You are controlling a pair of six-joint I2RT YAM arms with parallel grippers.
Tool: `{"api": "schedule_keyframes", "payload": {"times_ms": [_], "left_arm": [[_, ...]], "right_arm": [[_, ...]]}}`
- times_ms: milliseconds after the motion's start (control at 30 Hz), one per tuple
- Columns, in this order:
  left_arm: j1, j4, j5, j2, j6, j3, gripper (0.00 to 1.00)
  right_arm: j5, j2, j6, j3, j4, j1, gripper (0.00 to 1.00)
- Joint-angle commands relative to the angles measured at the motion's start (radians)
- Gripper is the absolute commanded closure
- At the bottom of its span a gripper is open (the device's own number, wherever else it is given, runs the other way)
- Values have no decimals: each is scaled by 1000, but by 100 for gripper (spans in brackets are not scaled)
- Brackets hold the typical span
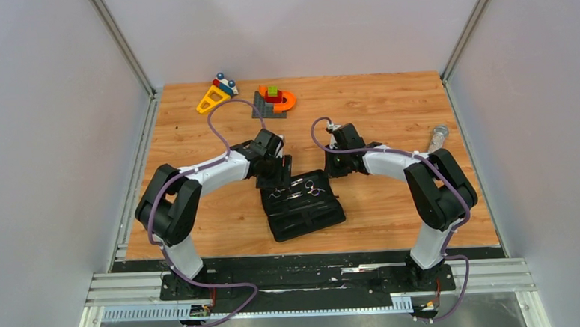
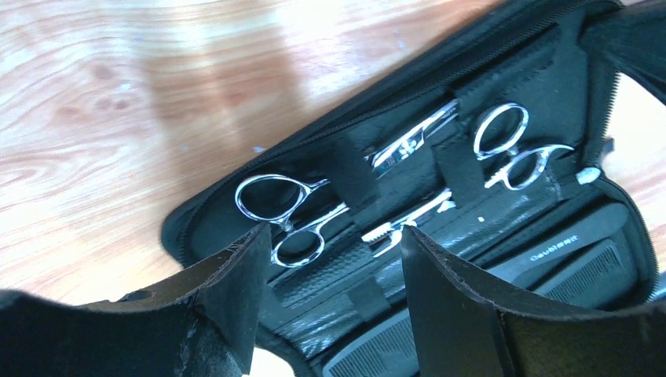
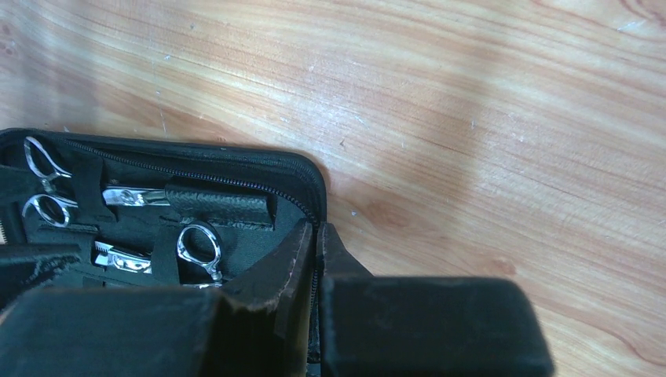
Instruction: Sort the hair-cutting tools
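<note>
While the open black zip case (image 1: 304,208) lies by the middle of the surface's (image 1: 389,106) near edge, we judge the sorting almost done. One pair of scissors (image 2: 283,220) and a second pair of scissors (image 2: 510,145) sit under elastic straps in its far half, and the black comb (image 2: 581,275) lies slotted in the near half. Our left gripper (image 2: 336,243) hovers just above the scissors, jaws wide apart and empty. Our right gripper (image 3: 318,236) is closed at the case's far right corner; we cannot tell whether it pinches the rim. What remains, we think, is backing off and perhaps closing the case. Toy blocks (image 1: 272,98) sit untouched at the far edge.
</note>
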Motion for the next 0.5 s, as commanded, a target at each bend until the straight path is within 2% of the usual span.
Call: {"api": "schedule_keyframes", "payload": {"times_ms": [0,467], "left_arm": [[-44,39,78,28,7,53,31],[-85,77,131,67,-21,94,30]], "right_arm": [[25,10,23,-19,34,-1,100],[22,9,33,-13,33,-1,100]]}}
